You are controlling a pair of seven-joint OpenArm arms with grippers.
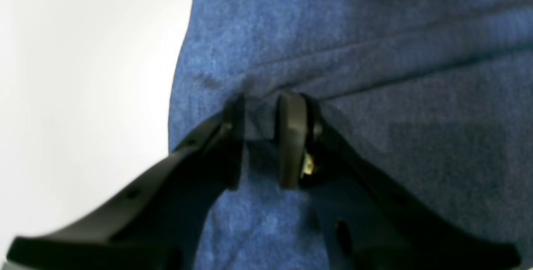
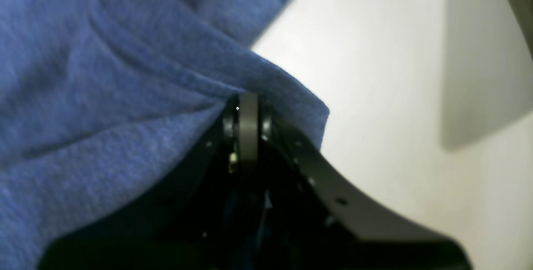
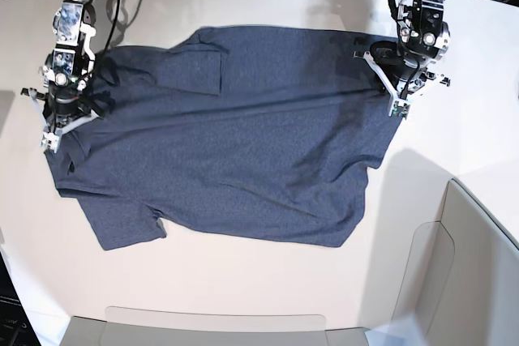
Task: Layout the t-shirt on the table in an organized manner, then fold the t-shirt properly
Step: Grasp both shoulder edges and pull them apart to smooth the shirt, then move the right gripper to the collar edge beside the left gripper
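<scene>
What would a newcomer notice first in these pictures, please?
A large dark heathered navy-blue short-sleeved t-shirt lies spread and rumpled across the big smooth off-white table. At each side a black gripper has hold of it: the left gripper pinches a fold between its fingers, and the right gripper is shut on the cloth's edge.

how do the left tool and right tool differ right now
The left tool has a gap between its pads with a ridge of the t-shirt between them; the right tool is shut tight on a shirt edge. In the base view the left tool is at the shirt's right end, the right tool at its left end. Both grip fabric over the table.
</scene>
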